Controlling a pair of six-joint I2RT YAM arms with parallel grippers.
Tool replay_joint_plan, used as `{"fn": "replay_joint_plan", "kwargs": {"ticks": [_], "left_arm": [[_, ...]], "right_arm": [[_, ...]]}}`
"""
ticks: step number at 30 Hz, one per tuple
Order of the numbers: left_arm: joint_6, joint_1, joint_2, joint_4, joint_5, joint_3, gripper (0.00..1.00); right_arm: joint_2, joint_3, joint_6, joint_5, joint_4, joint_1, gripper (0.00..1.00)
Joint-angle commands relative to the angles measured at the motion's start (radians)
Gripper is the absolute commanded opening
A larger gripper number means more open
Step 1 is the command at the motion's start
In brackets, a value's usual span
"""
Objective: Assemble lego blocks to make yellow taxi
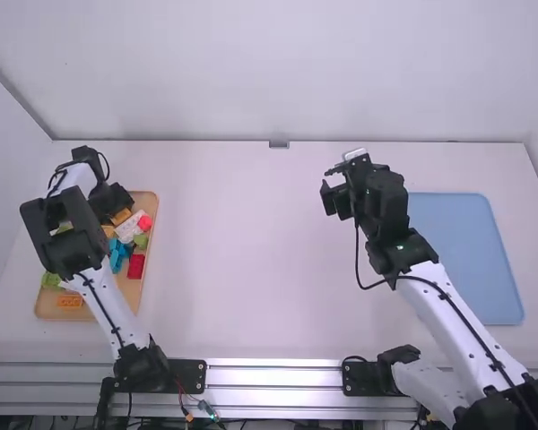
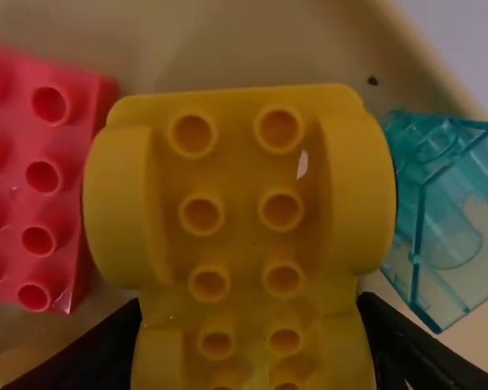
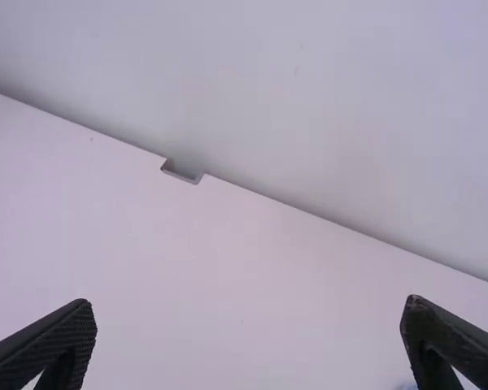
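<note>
Claw, left [image 1: 117, 204]: one, set over the far part of the tray [image 1: 149, 300], closing on the yellow piece [image 2: 236, 236], one finger beside each flank. Claw, right [image 1: 333, 199]: one, released, its two fingers spread, well to the right of the tray.

Yellow piece: one, within the tray's area, studs up in two files, a rounded bulge on either side.

Red studded block [image 2: 37, 179]: one, just beside the yellow piece in the left wrist view. Clear teal block [image 2: 447, 219]: one, on the opposite side of it.

Also in the tray, high view: one pale block [image 1: 128, 230]; one red round part [image 1: 145, 222], beside it; one orange block [image 1: 70, 302], at the near end. Full block count: cannot tell, the left arm covers some.

Blue mat [image 1: 466, 260]: one, well to the right of the tray, on the same white table [image 1: 242, 269].
</note>
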Motion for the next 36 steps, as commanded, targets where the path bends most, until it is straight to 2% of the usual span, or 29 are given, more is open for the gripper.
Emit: {"fn": "replay_joint_plan", "kwargs": {"ticks": [1, 4, 10, 11, 12, 14, 18, 20, 23, 27, 29, 31, 36], "left_arm": [[-0.023, 0.002, 0.003, -0.014, 0.034, -0.020, 0.64], [-0.019, -0.003, 0.003, -0.008, 0.024, -0.020, 0.52], [0.019, 0.005, 0.002, -0.013, 0.003, -0.003, 0.47], [0.031, 0.004, 0.000, -0.022, 0.003, 0.009, 0.43], [0.030, 0.000, -0.006, -0.043, -0.006, 0.029, 0.33], [0.026, -0.002, -0.024, -0.068, -0.034, 0.051, 0.26], [0.062, -0.007, -0.093, -0.087, -0.037, 0.064, 0.21], [0.127, -0.028, -0.152, -0.105, -0.003, 0.064, 0.11], [0.243, -0.061, -0.204, -0.138, 0.069, 0.064, 0.10], [0.548, -0.190, -0.259, -0.233, 0.196, 0.064, 0.06], [0.714, -0.278, -0.260, -0.289, 0.198, 0.063, 0.02], [0.878, -0.403, -0.260, -0.314, 0.196, 0.041, 0.02], [1.091, -0.671, -0.260, -0.176, 0.190, -0.070, 0.02]], "right_arm": [[0.007, 0.032, -0.001, 0.005, 0.001, 0.000, 0.99], [0.007, 0.032, -0.001, 0.005, -0.002, 0.001, 0.99], [0.007, 0.032, -0.001, 0.005, 0.000, 0.002, 0.99], [0.007, 0.032, -0.001, 0.005, 0.000, 0.001, 0.99], [0.007, 0.032, -0.001, 0.005, 0.000, 0.000, 0.99], [0.007, 0.032, -0.001, 0.005, -0.001, 0.000, 0.99], [0.007, 0.032, -0.001, 0.005, -0.005, 0.000, 0.99], [0.007, 0.032, 0.000, 0.005, -0.005, 0.001, 0.99], [0.007, 0.032, -0.001, 0.005, -0.005, 0.009, 0.99], [0.007, 0.032, -0.001, 0.005, 0.000, 0.030, 0.99], [0.007, 0.032, -0.003, 0.006, 0.004, 0.039, 0.99], [0.007, 0.032, -0.023, 0.006, 0.003, 0.047, 0.99], [-0.016, 0.032, 0.061, 0.093, -0.002, 0.032, 0.99]]}}
